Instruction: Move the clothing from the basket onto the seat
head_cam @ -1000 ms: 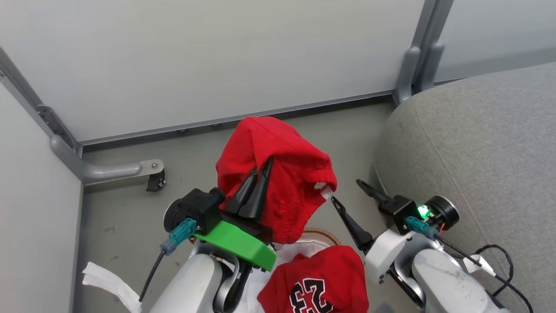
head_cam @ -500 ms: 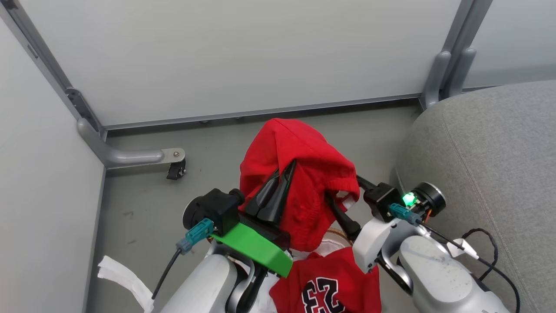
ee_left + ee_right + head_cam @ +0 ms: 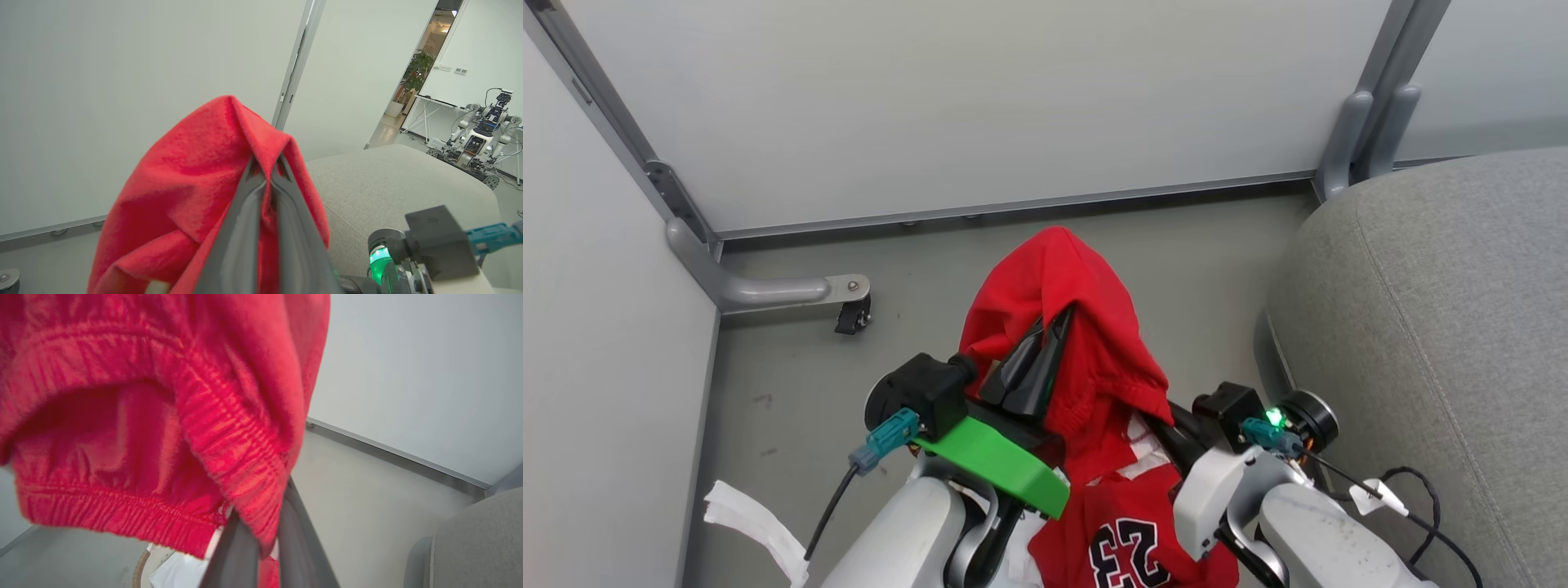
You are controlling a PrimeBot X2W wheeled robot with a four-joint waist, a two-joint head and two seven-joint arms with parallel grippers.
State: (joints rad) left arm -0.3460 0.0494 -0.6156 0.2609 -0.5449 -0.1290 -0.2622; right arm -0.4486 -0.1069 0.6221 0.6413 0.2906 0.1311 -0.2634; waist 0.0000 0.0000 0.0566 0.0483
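Your left gripper (image 3: 1052, 325) has its jaws clenched on the shorts (image 3: 1062, 278). It pinches the red cloth near the top, and the cloth hangs over the fingers like a hood.

Your right gripper (image 3: 1168, 420) is lower down, at the bottom edge of the same shorts. In the right wrist view its jaws are clenched on the stretchy waistband.

So both grippers hold the shorts up in the air, over the grey floor (image 3: 792, 392). The shorts are between your two arms and apart from the seat (image 3: 1437, 327).

The jersey (image 3: 1127, 539) with the 23 lies below the shorts, on white cloth. You cannot tell if the shorts touch it. A bit of the brown rim of the basket (image 3: 138, 568) peeks out under the shorts in the right wrist view.

The seat is big and grey, off to your right, near your right arm. A pale wall (image 3: 972, 106) stands behind the shorts. A white strip (image 3: 752, 523) hangs by your left arm.
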